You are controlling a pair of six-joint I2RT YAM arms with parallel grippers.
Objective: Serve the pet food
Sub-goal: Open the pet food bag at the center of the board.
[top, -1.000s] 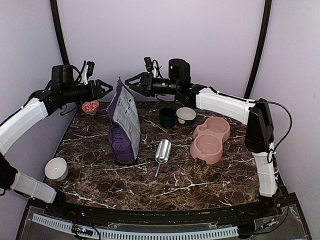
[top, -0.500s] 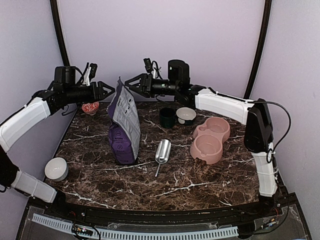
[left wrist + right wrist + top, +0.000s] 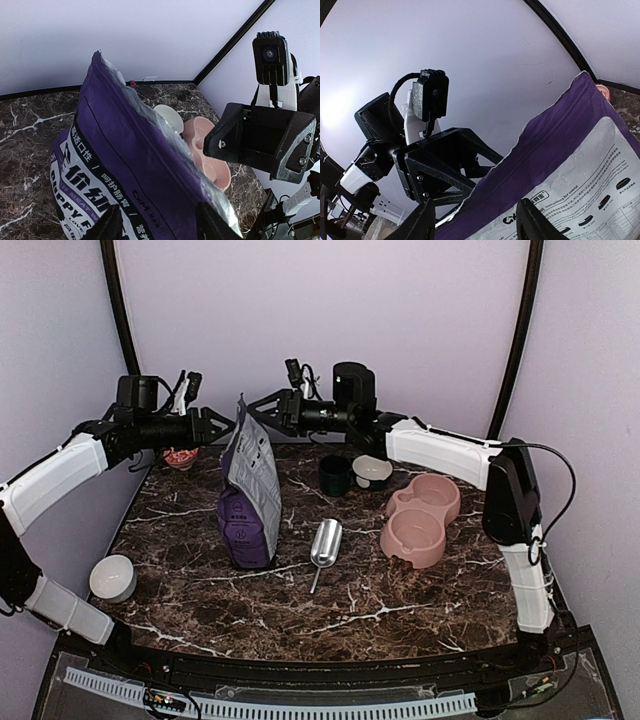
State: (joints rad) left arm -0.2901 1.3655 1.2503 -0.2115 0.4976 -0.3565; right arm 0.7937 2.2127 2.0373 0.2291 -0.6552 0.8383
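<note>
We cannot see inside the printed bag (image 3: pixel 248 490); no view looks down into its top. In the left wrist view its lower part runs off the bottom edge, and it covers part of the pink double bowl (image 3: pixel 217 175) and the white bowl (image 3: pixel 167 117). In the right wrist view the right and bottom edges cut it. Of each wrist's own fingers (image 3: pixel 111 225) only the tips show. The red bowl (image 3: pixel 181 455) sits half behind the left gripper (image 3: pixel 228 427), its contents too small to tell. Whether that gripper or the right gripper (image 3: pixel 256 412) touches the bag, we cannot tell.
</note>
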